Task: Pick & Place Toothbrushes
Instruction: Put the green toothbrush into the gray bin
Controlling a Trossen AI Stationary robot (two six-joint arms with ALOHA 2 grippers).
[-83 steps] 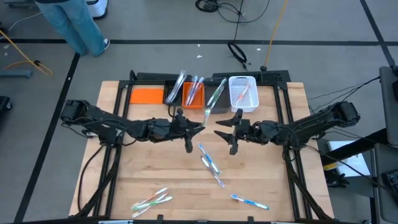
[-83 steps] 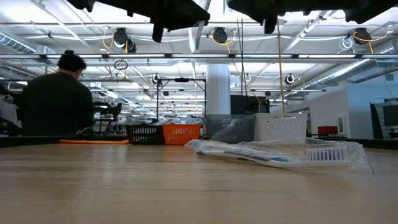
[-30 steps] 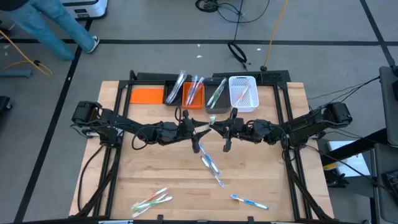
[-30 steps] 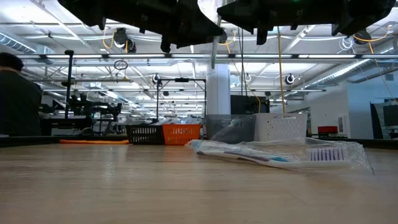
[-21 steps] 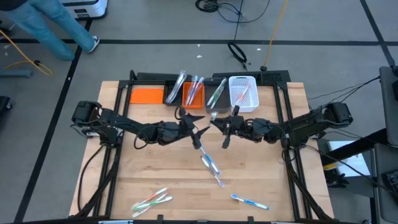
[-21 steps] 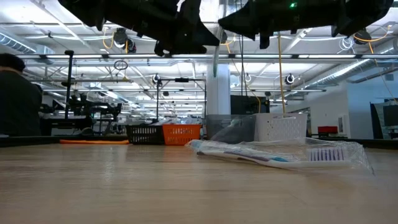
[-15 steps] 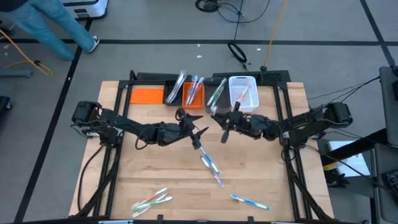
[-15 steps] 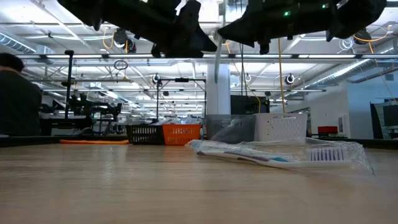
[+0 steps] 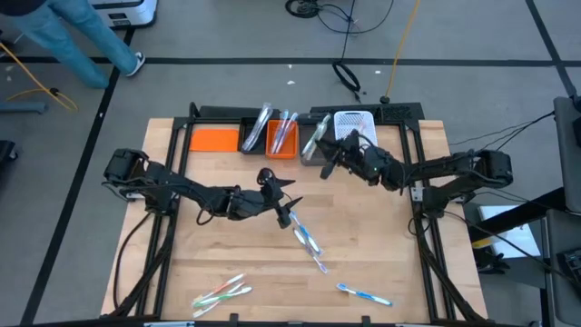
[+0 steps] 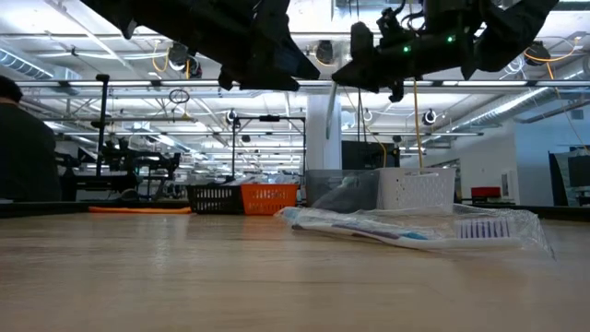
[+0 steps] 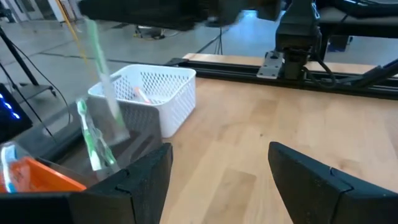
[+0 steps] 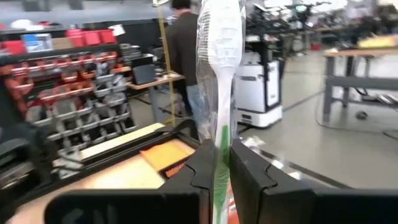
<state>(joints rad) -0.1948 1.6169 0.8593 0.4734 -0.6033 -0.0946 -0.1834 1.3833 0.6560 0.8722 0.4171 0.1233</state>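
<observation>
Right gripper (image 9: pixel 332 160): raised above the far edge of the table (image 9: pixel 381 263), over the dark bin (image 9: pixel 315 145) that sits between the orange bin (image 9: pixel 282 138) and the white mesh basket (image 9: pixel 355 134). Its fingers (image 12: pixel 200 171) are clenched on a wrapped green toothbrush (image 12: pixel 219 74), which stands upright between them in the right wrist view, head end up, inside a clear wrapper.

Left gripper (image 9: pixel 277 195): near the table's centre, just beside the far end of the middle cluster of toothbrushes. Its jaws are released and spread wide; the left wrist view shows bare wood between the two fingers (image 11: pixel 144 180) and nothing held.

Toothbrush locations:
- Several stand tilted in the row of bins along the far edge, including green ones (image 11: pixel 92 134) in the dark bin and pink-accented ones in the white mesh basket.
- A wrapped cluster (image 9: pixel 308 241) lies loose mid-table; in the low view the nearest one (image 10: pixel 406 229) lies flat in its crinkled wrapper.
- A small group with green and pink accents (image 9: pixel 222 292) lies near the front left edge.
- One blue toothbrush (image 9: pixel 363 293) lies alone toward the front right.

A flat orange tray (image 9: pixel 213 139) occupies the leftmost place in the row. A person's legs (image 9: pixel 82 41) show on the floor beyond the table.
</observation>
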